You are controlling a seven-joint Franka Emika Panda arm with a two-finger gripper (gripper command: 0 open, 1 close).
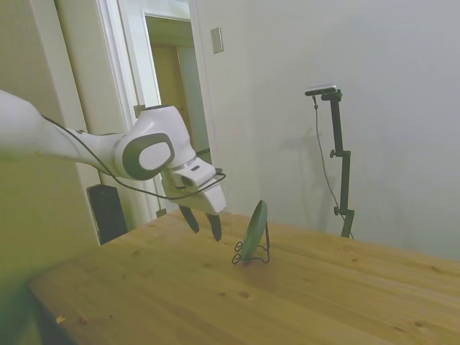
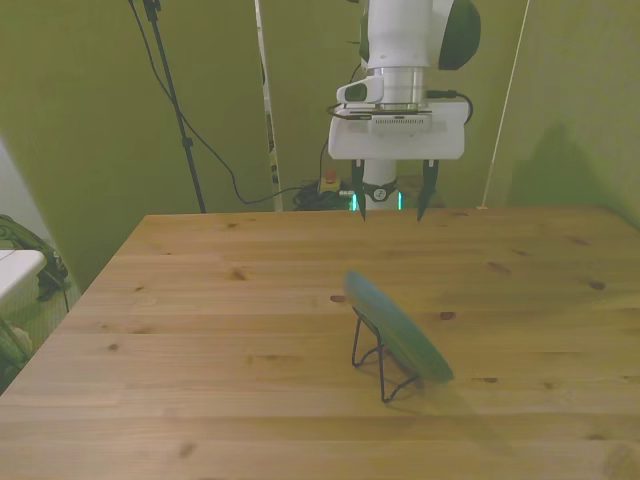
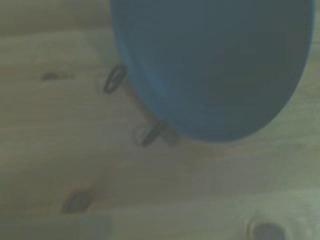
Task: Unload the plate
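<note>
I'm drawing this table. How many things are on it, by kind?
Green plate: 1
Black wire stand holding it up: 1
Total on the wooden table: 2
The robot's hand is open in the air, not on the table.
</note>
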